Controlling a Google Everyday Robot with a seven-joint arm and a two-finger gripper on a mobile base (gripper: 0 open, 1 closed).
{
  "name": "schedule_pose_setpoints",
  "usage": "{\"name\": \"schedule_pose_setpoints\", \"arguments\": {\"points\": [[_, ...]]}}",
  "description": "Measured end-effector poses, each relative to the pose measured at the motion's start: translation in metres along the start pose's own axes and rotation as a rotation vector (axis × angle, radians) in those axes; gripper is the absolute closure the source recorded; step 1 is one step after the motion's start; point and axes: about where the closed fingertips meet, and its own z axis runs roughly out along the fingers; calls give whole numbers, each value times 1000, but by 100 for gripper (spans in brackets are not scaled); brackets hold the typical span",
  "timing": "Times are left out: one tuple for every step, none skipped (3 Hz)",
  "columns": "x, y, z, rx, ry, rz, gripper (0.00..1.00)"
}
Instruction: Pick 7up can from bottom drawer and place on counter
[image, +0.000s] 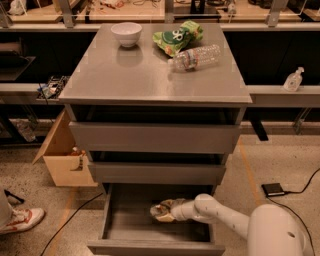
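The bottom drawer (120, 222) is pulled open below two taller drawer fronts. My gripper (164, 211) reaches into it from the right, low over the grey floor near the middle. A small pale can-like object, likely the 7up can (157, 210), sits right at the gripper's tip and is mostly covered by it. I cannot read its print. The white arm (220, 216) runs back to the lower right. The counter (150, 75) is the broad grey cabinet top above.
On the counter stand a white bowl (126, 33), a green snack bag (177, 36) and a clear water bottle (195, 57) lying on its side. A cardboard box (62, 160) stands left of the cabinet. A shoe (20, 220) is at the far left and a black device (274, 189) with a cable at the right.
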Motion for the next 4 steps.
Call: {"name": "schedule_pose_setpoints", "arguments": {"points": [[1, -1, -6, 8, -4, 0, 100], [-3, 0, -12, 16, -9, -9, 100], [-20, -9, -54, 106, -1, -57, 100], [-35, -30, -136, 275, 53, -103, 100]]}}
